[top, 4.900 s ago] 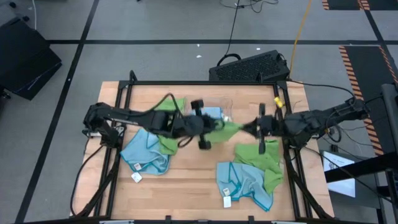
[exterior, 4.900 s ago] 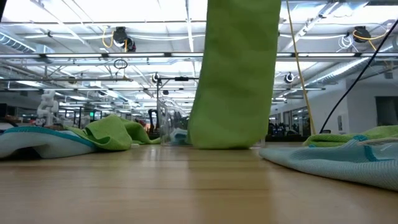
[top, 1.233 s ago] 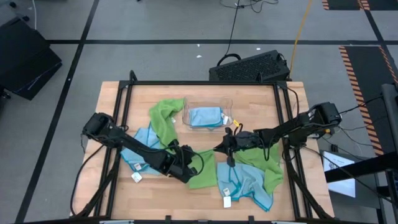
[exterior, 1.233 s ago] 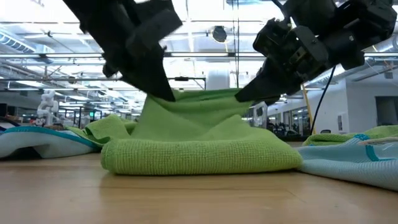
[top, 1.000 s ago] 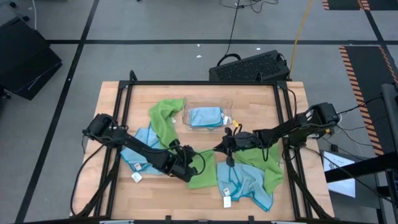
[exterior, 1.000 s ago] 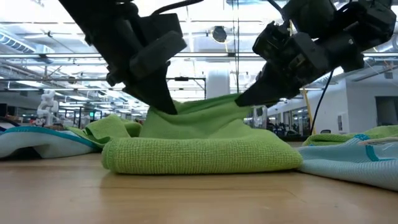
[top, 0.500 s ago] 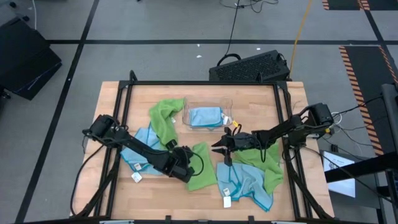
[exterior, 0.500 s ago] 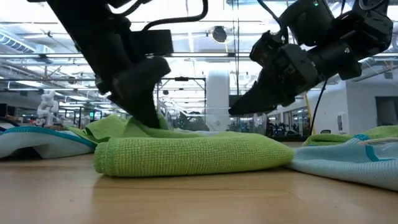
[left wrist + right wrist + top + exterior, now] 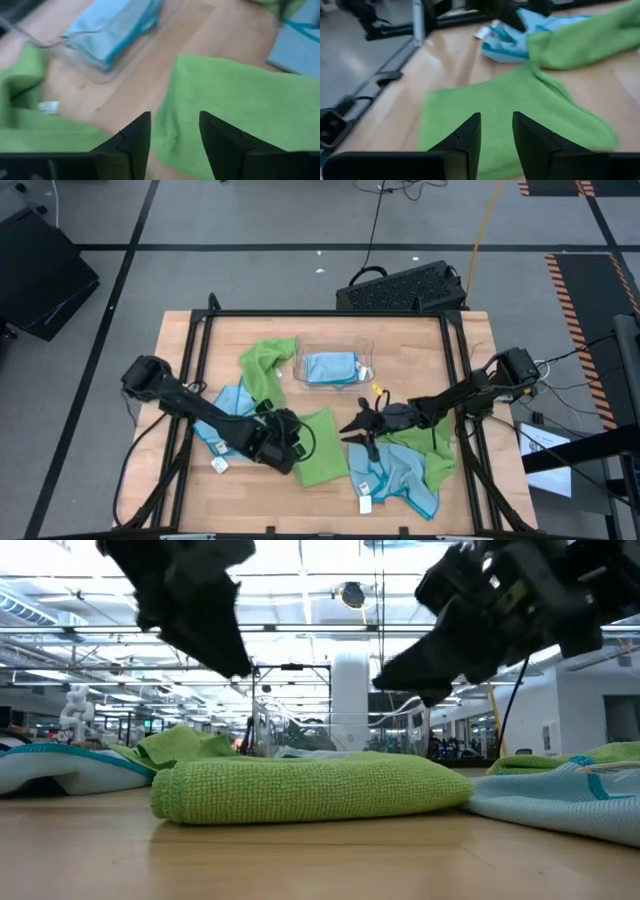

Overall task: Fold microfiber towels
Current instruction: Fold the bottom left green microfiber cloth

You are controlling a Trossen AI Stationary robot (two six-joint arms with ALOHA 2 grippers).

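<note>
A lime green microfiber towel (image 9: 322, 446) lies folded flat on the table's middle, its fold (image 9: 310, 792) toward the near edge. My left gripper (image 9: 293, 438) hangs open just above the towel's left edge, with the towel (image 9: 240, 105) below and ahead of its fingers. My right gripper (image 9: 352, 428) hovers open over the towel's right edge (image 9: 510, 105). Neither touches the towel. A folded light blue towel (image 9: 330, 367) lies in the clear tray (image 9: 358, 346) at the far middle.
A crumpled green towel (image 9: 264, 366) and a blue towel (image 9: 228, 420) lie on the left. A green towel (image 9: 428, 438) and a blue towel (image 9: 398, 477) are heaped at the near right. Black frame rails (image 9: 196, 350) run along the table's sides.
Both grippers have opened and let go of the green towel's upper layer, which has dropped flat onto the lower one. My left gripper has risen and drawn back toward the table's left edge. My right gripper has lifted a little clear of the towel.
</note>
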